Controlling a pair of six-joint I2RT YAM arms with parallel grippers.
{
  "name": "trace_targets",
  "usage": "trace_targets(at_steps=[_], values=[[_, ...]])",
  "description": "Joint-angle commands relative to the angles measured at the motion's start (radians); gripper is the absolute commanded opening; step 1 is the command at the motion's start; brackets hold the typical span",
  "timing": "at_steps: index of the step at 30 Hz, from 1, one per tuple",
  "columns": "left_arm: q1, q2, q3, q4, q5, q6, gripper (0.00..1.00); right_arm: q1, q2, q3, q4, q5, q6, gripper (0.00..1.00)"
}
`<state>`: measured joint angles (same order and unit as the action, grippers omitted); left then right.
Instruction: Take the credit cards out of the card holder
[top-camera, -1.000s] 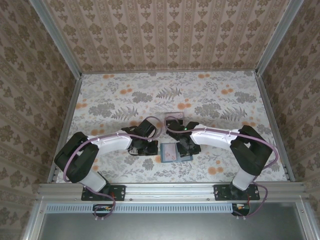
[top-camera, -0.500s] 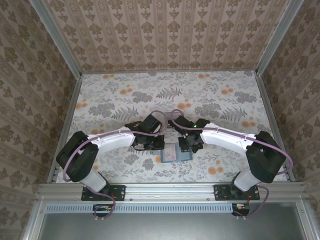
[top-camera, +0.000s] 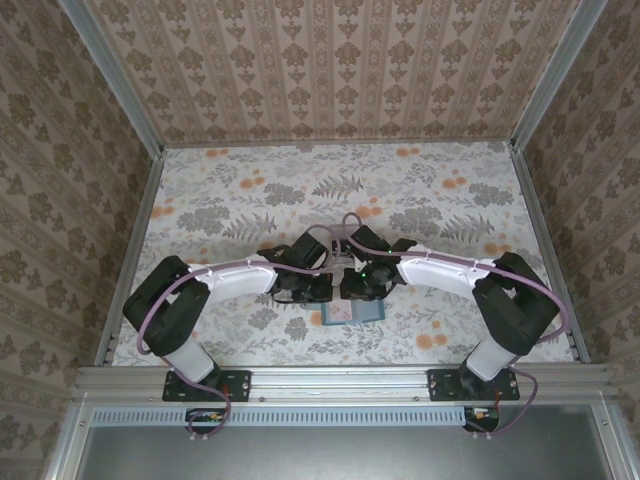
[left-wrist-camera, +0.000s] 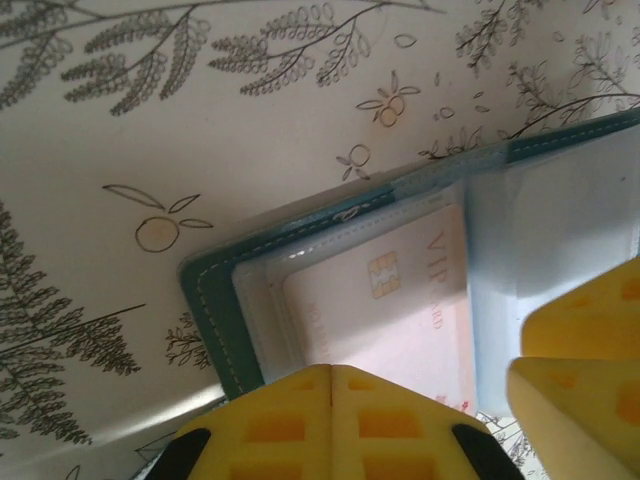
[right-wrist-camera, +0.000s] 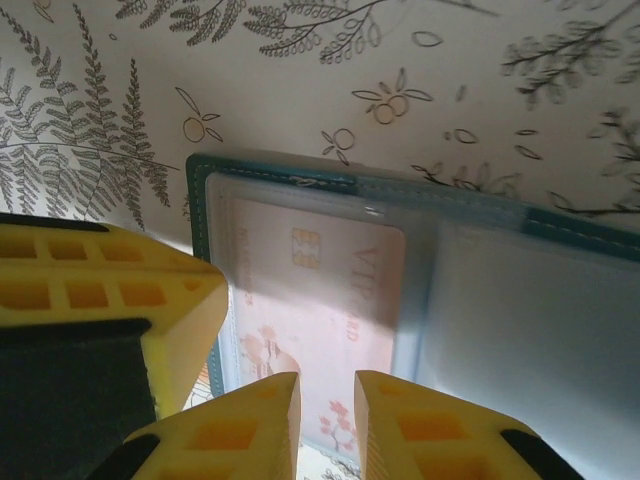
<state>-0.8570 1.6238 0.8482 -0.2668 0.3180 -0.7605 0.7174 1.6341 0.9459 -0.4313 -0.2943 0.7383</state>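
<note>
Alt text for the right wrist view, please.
An open teal card holder lies flat on a leaf-printed table, a pinkish credit card with a gold chip tucked behind its clear sleeve. The right pincer hangs over the card's lower edge, its yellow fingers a narrow gap apart.

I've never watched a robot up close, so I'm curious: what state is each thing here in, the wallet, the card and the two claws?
card holder: open, lying flat on the table.
credit card: tucked inside the holder's clear sleeve, not yet out.
left gripper: shut, fingertips together over the holder.
right gripper: open by a narrow gap, over the card.
</note>
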Motion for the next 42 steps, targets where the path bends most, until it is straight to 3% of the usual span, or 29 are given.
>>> trace_targets(at_steps=[1, 24, 42], values=[[0.003, 0.015, -0.02, -0.012, -0.007, 0.001, 0.04, -0.009, 0.031, -0.02, 0.061, -0.062, 0.022, 0.22], [0.012, 0.025, -0.028, -0.039, 0.001, 0.018, 0.04, -0.012, 0.045, -0.02, -0.03, 0.05, -0.009, 0.31], [-0.021, -0.005, 0.052, -0.081, 0.014, 0.009, 0.03, -0.033, -0.051, -0.039, -0.016, -0.003, 0.006, 0.33]])
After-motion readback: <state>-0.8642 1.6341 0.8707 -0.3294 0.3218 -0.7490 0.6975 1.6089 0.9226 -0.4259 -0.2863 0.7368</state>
